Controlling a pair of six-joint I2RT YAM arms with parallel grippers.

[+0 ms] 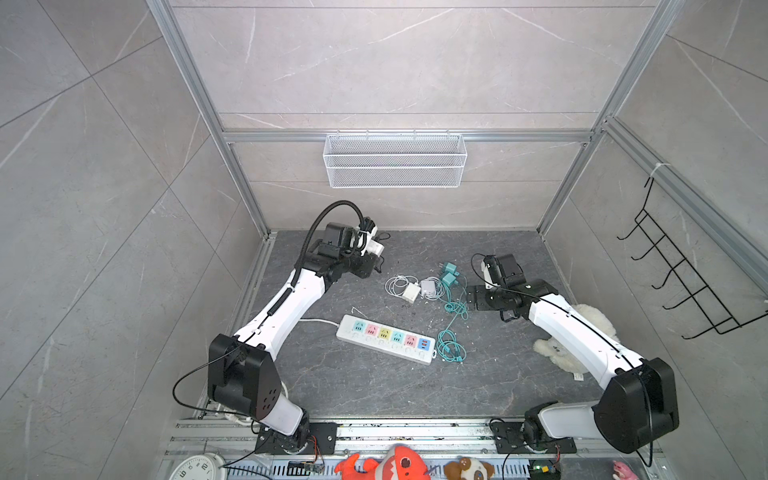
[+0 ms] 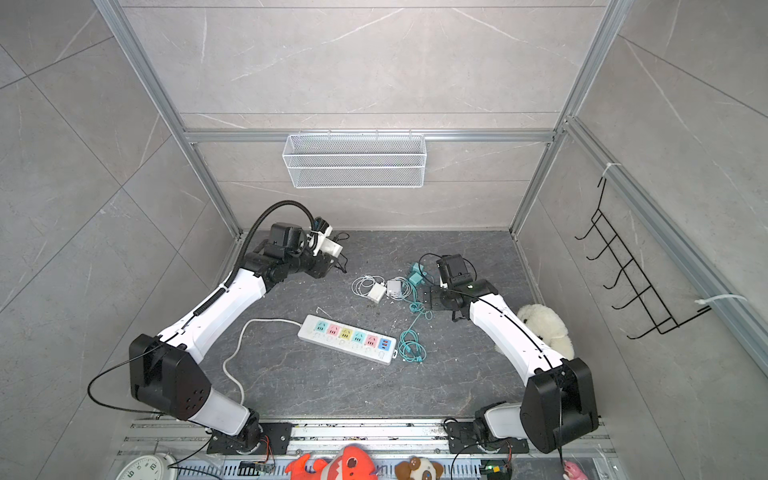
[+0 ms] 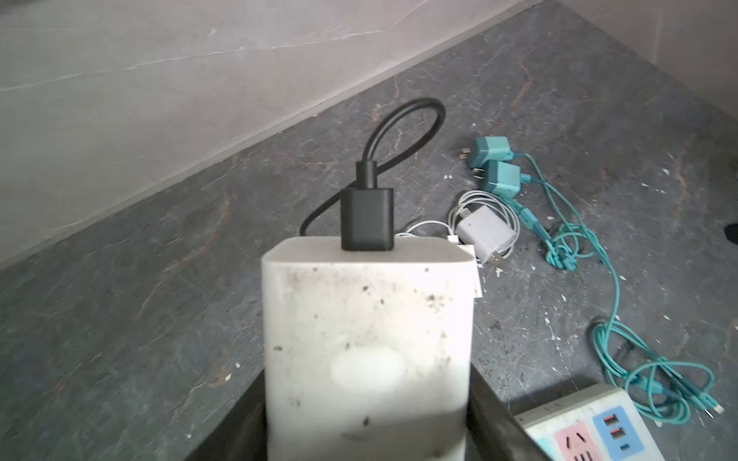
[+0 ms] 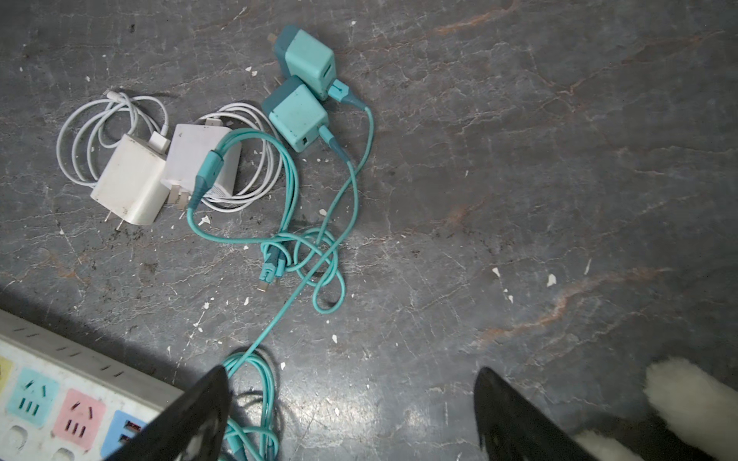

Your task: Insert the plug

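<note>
one charger (image 3: pixel 367 319) | lengthwise in left gripper (image 3: pixel 367 419) | black cable (image 3: pixel 366 175) end outward

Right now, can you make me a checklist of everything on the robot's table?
Surface: dark stone-look table, white crumbs scattered.
Job's things: power strip, nothing plugged in; big white charger, held up.
Clutter: two small white chargers, two teal chargers, white plush toy.
Hands: left hand shut on the big white charger; right hand open, empty.
Cables: teal cables tangled; white cable coiled; black cable plugged into the held charger.
Surroundings: mesh basket and black hook rack on the walls.
</note>
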